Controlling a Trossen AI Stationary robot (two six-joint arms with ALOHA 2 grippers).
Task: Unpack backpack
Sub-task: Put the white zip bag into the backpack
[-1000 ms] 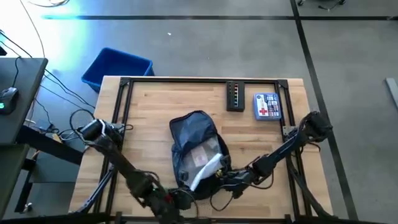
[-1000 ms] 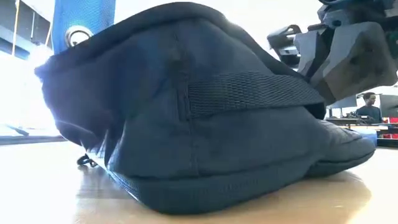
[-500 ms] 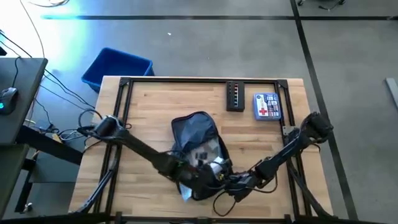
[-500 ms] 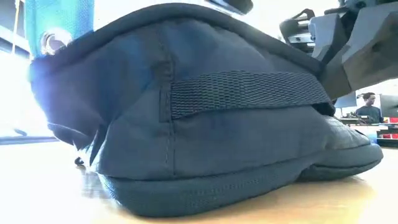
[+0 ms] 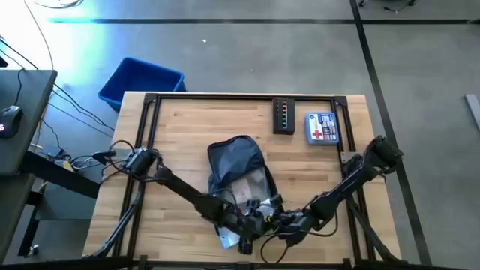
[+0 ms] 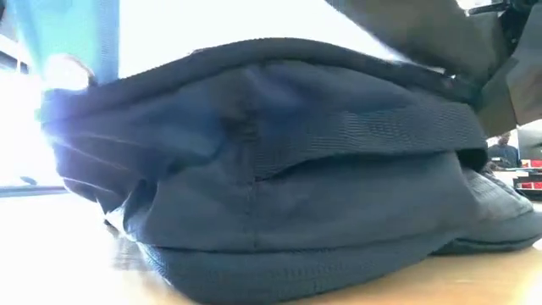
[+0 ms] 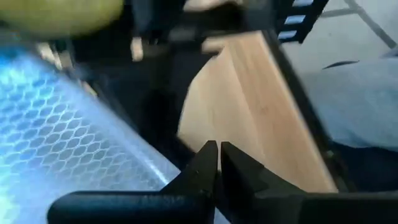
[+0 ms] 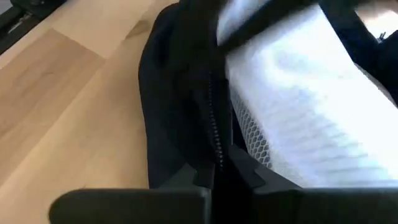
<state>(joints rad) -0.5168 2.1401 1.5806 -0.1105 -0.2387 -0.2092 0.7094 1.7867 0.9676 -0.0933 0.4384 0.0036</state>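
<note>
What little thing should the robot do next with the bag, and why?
Probably slide the mesh pouch the rest of the way out with the left pincer, toward the near edge of the table. The pouch already pokes from the backpack at its open mouth, and the right pincer is pinched on the zipper edge, holding it open.

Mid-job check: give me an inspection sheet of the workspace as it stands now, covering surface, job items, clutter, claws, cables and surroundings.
Surface: wooden table, black frame around it.
Job's things: navy backpack lying mid-table, its open end toward both claws; a clear mesh pouch shows at its opening.
Clutter: black box and first-aid kit side by side at the far edge.
Claws: left claw shut, at the pouch by the bag's opening; right claw shut on the backpack's zipper edge.
Cables: loose wires off the table's left side.
Surroundings: blue bin on the floor; a person far behind.
</note>
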